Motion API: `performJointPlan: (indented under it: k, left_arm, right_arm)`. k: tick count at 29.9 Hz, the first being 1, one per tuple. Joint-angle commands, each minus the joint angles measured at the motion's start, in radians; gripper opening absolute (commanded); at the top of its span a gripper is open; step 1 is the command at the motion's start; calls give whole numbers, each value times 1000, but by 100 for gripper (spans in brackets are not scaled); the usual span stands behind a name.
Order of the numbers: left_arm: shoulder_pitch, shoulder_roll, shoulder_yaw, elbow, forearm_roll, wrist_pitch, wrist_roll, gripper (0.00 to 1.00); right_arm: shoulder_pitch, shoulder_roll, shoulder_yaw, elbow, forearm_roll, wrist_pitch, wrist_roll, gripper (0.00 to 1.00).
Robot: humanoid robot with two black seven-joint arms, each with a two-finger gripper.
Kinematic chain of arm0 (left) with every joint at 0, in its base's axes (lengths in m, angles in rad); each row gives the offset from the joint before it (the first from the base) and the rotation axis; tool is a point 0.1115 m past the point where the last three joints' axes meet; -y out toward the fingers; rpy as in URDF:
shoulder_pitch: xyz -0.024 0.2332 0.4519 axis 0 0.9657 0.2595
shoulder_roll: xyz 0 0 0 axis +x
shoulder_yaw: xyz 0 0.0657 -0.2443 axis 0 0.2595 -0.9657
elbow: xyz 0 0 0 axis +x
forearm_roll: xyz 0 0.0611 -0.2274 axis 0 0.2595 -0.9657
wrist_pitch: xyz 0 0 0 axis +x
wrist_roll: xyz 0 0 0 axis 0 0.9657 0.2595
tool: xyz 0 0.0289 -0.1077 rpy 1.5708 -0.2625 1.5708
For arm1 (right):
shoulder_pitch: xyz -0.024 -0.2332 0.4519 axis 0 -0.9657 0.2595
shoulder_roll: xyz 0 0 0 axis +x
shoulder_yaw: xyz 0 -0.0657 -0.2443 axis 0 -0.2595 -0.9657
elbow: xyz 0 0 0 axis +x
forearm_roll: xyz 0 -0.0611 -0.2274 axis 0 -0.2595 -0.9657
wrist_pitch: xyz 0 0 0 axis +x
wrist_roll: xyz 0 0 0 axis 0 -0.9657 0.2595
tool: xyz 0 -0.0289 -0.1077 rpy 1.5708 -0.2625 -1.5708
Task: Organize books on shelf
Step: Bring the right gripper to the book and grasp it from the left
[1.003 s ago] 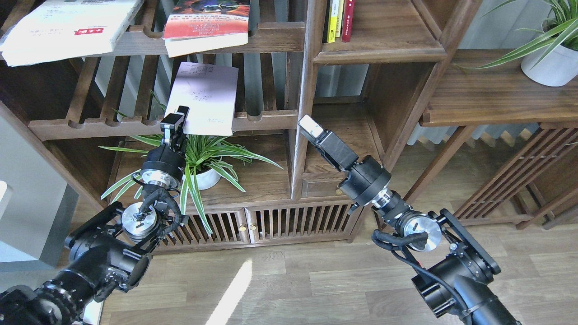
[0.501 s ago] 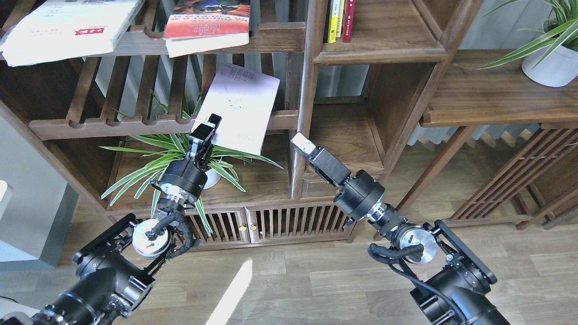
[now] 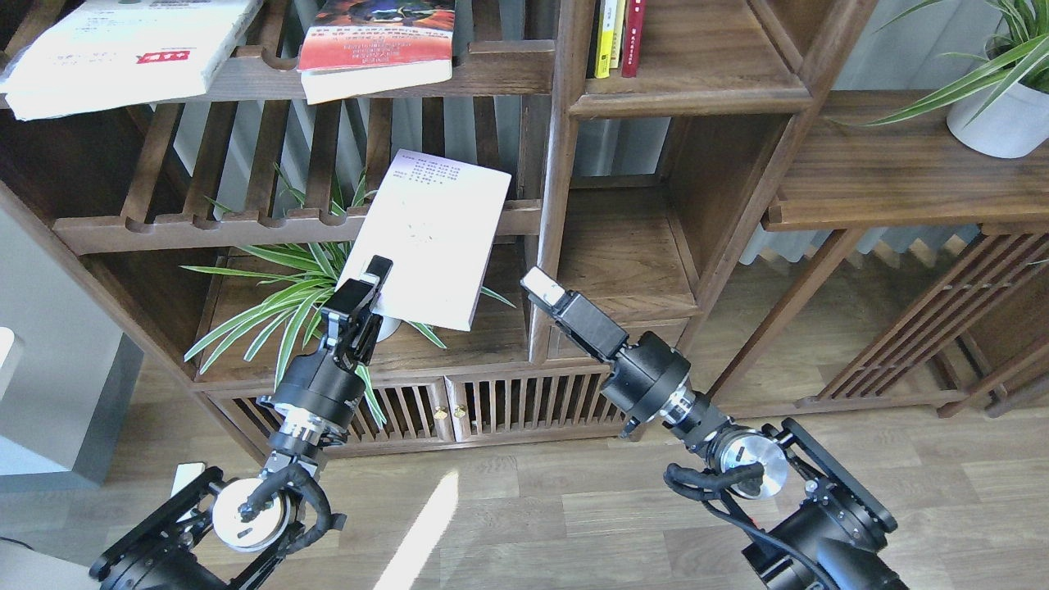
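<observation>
My left gripper [image 3: 370,280] is shut on the lower left corner of the thin pale lilac-white book [image 3: 433,233]. The book hangs tilted in front of the lower slatted rack. My right gripper [image 3: 542,288] sits just right of the book's lower edge, by the bookcase post; its fingers cannot be told apart. A large white book with red characters [image 3: 123,49] and a red-orange book [image 3: 373,45] lie on the upper slatted rack. Slim yellow [image 3: 605,37] and red [image 3: 632,37] books stand at the left of the plank shelf [image 3: 705,65].
A spider plant in a white pot [image 3: 311,287] stands below the held book, leaves near my left wrist. A vertical post [image 3: 557,164] divides the racks from the narrow compartments. A side table [image 3: 901,172] at right carries another potted plant [image 3: 996,115].
My left gripper has pulled the lilac-white book off the lower slatted rack, out and to the right. My right gripper has dropped slightly lower and left.
</observation>
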Motion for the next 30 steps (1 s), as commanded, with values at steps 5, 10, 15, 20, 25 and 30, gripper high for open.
performJointPlan:
  k: [5,10,15,20,25,30]
  left_arm:
    - [63,4,-16,-107,64,0,2,0]
    - [94,3,-3,-138,122,0,5,1]
    - [94,3,11,-147,154,0,8,1]
    - [96,6,20,-160,159,0,18,1]
    - [106,6,20,-173,159,0,18,1]
    - [123,9,22,-193,159,0,18,1]
  right_arm:
    - [-4,-2,-18,-8,-3,0,0,99]
    - [-3,0,-18,-9,-3,0,0,99]
    - [5,2,-20,-15,-3,0,0,99]
    - [8,9,-20,-28,-3,0,0,99]
    - [9,11,-20,-37,-5,0,0,99]
    - [14,18,-20,-64,-5,0,0,99]
